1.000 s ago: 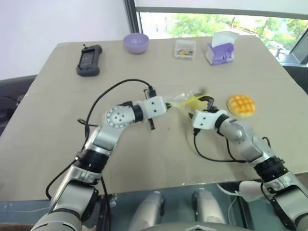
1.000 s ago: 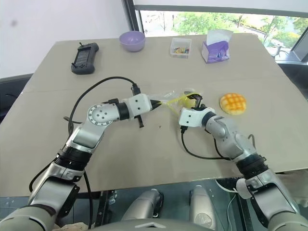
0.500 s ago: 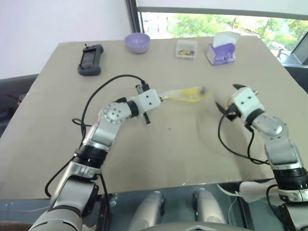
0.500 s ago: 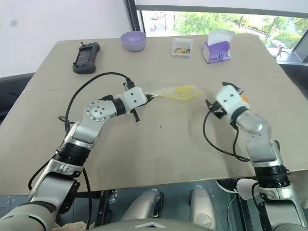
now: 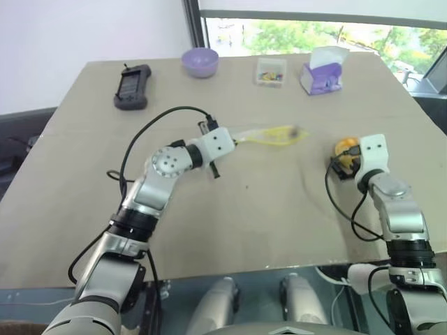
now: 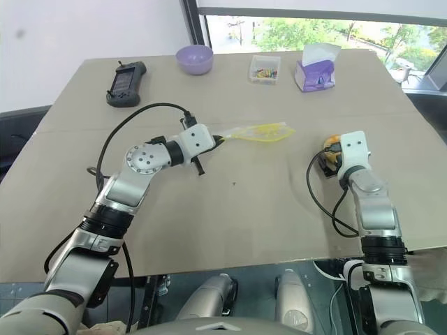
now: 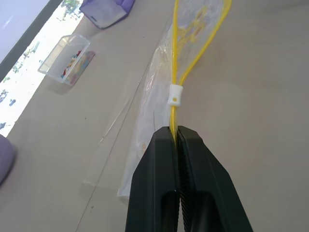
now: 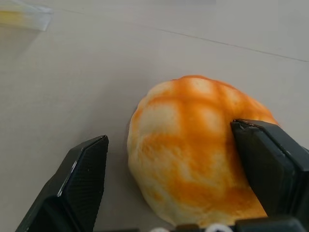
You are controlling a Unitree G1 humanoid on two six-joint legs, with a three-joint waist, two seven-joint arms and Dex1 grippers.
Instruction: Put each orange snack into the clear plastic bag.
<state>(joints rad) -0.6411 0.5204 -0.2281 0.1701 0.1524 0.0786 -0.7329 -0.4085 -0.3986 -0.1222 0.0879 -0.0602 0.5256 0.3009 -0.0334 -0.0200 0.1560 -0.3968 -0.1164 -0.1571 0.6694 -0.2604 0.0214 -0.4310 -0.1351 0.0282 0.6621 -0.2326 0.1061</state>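
The clear plastic bag (image 5: 269, 134), with its yellow strip, lies out over the table's middle. My left gripper (image 7: 175, 130) is shut on that yellow strip at the bag's near end (image 7: 174, 72). The orange snack (image 8: 193, 140), a round golden bun with a grid top, sits on the table at the right (image 5: 345, 147), partly hidden behind my right hand. My right gripper (image 8: 169, 133) is open with a finger on each side of the bun; one finger (image 8: 270, 164) lies against it, the other (image 8: 84, 179) stands apart.
Along the far edge stand a black handheld device (image 5: 130, 86), a purple bowl (image 5: 200, 61), a small clear box of colourful bits (image 5: 269, 71) and a purple tissue box (image 5: 321, 75). Black cables loop from both wrists over the table (image 5: 251, 223).
My right gripper left the bag's mouth, swung right while rolling over, and now straddles the bun. The left gripper keeps its hold on the bag, almost still.
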